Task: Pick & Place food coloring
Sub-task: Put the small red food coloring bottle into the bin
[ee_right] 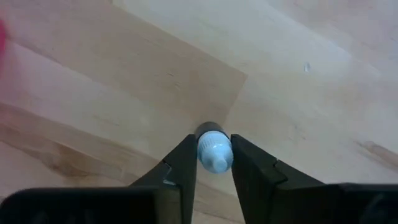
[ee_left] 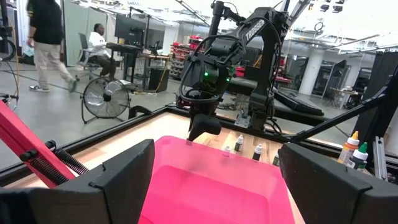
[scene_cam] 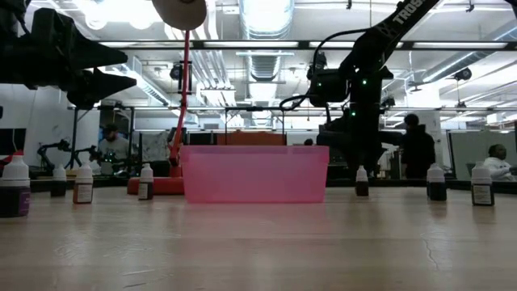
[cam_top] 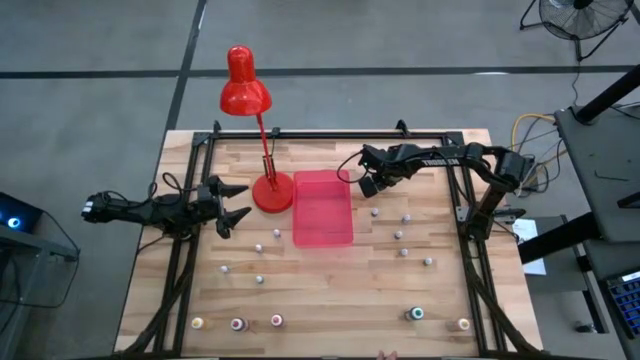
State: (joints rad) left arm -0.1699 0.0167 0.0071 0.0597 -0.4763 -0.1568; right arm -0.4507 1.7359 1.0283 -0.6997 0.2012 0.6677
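Several tiny food coloring bottles (cam_top: 398,235) stand upright on the wooden table, to the right and left of the pink tray (cam_top: 297,215) and along the near edge. My right gripper (cam_top: 368,187) hangs just past the tray's far right corner, pointing steeply down, shut on one bottle with a pale cap (ee_right: 215,151). My left gripper (cam_top: 232,202) waits open and level at the table's left, beside the red lamp's base (cam_top: 271,193). My right gripper pinches the bottle's pale cap (ee_right: 215,163) between its two fingers (ee_right: 184,163), one on each side. The fingers come from above, pointing steeply down. The bottle shows end-on, upright under the fingers; whether its base is on the table I cannot tell.
The red lamp (cam_top: 243,85) leans over the table's far edge, its base left of the tray. A black frame (cam_top: 330,135) runs along the far edge and both sides. Bare wood lies between the tray and the near row of bottles (cam_top: 238,323).
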